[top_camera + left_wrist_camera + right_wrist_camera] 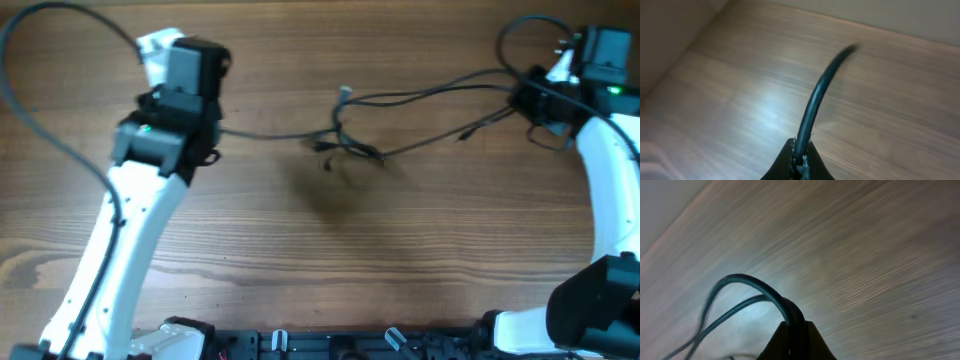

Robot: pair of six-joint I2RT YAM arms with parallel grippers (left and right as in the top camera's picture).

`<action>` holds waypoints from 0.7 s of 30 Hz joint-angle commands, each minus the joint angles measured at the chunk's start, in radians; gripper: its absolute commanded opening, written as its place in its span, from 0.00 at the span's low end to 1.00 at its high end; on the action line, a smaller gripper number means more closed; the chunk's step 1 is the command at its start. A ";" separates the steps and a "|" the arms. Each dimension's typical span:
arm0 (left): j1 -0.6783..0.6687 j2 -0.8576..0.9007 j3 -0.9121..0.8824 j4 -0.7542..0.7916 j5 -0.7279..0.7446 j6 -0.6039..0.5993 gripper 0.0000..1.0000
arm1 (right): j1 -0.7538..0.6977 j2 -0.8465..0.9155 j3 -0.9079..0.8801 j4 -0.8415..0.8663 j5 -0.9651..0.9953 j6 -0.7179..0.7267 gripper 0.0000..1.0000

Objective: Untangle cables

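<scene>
The cables (345, 140) are thin black cords, bunched in a small knot above the table's middle and stretched out to both sides. My left gripper (205, 135) is shut on one cord that runs right to the knot; in the left wrist view this cord (812, 107) rises from the shut jaws (801, 155). My right gripper (530, 100) at the far right is shut on two cords that lead left to the knot; in the right wrist view they (755, 292) arch out of the jaws (796, 330). A small plug end (345, 92) sticks up above the knot.
The wooden table (330, 260) spreads below the cables. Thick black arm wires loop at the upper left (50, 80) and upper right (520, 40). The arm bases stand along the front edge (330, 345).
</scene>
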 commanded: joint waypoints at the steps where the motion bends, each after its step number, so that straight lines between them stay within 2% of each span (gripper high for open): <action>1: 0.069 -0.028 0.020 -0.026 0.044 -0.021 0.04 | -0.040 0.002 0.020 0.036 -0.164 -0.103 0.04; 6: 0.074 -0.028 0.021 0.011 0.193 -0.010 0.04 | 0.029 0.002 0.019 0.017 -0.405 -0.230 0.04; 11: 0.073 -0.100 0.076 0.147 0.582 0.015 0.04 | 0.214 0.002 0.018 -0.024 -0.372 -0.249 0.04; 13: 0.074 -0.165 0.085 0.265 0.864 0.010 0.04 | 0.287 0.006 0.017 -0.024 -0.266 -0.176 0.05; 15: 0.074 -0.216 0.085 0.337 1.008 -0.051 0.04 | 0.323 0.010 0.016 -0.021 -0.241 -0.169 0.29; 16: 0.074 -0.241 0.085 0.356 1.040 -0.097 0.04 | 0.333 0.011 0.016 -0.020 -0.241 -0.169 0.51; 18: 0.074 -0.258 0.085 0.354 1.060 -0.186 0.04 | 0.334 0.011 0.016 -0.019 -0.241 -0.169 0.69; 20: 0.074 -0.251 0.085 0.351 1.126 -0.206 0.04 | 0.335 0.011 0.016 -0.019 -0.241 -0.169 0.78; 21: 0.074 -0.240 0.085 0.345 1.144 -0.235 0.04 | 0.336 0.011 0.016 -0.021 -0.245 -0.169 0.89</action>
